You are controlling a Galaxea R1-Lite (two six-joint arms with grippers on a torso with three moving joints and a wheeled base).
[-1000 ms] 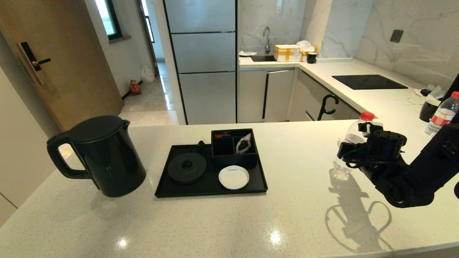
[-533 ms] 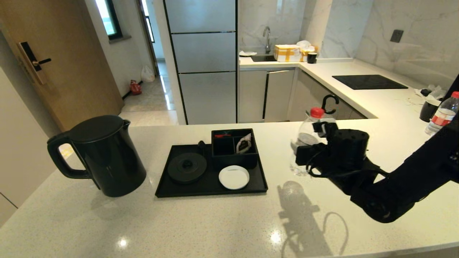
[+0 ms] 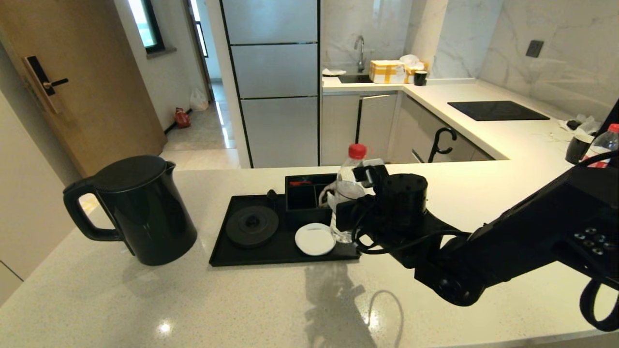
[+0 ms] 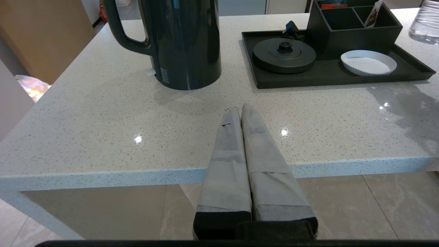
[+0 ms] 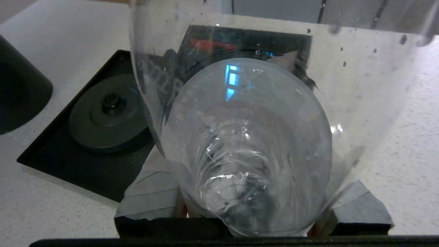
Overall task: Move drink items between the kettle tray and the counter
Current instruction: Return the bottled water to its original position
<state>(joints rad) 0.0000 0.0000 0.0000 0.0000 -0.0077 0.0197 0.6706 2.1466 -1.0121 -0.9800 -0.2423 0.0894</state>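
The clear water bottle (image 3: pixel 344 203) with its red cap is upright in my right gripper (image 3: pixel 349 215), which is shut on its body. It hangs over the right end of the black kettle tray (image 3: pixel 280 250), just right of the white coaster (image 3: pixel 315 239) and in front of the divided box (image 3: pixel 309 199). In the right wrist view the bottle (image 5: pixel 247 144) fills the space between the fingers (image 5: pixel 151 192). The black kettle (image 3: pixel 140 208) stands on the counter (image 3: pixel 242 304) left of the tray, off its round base (image 3: pixel 252 225). My left gripper (image 4: pixel 241 109) is shut and empty over the counter's near edge.
A second bottle (image 3: pixel 604 145) and a black mug (image 3: pixel 578 147) stand at the far right of the counter. The black hob (image 3: pixel 498 110) lies behind them. My right arm stretches across the counter's right half.
My right gripper has carried the bottle leftward from the right part of the counter to above the tray's right end. The kettle and tray have not moved.
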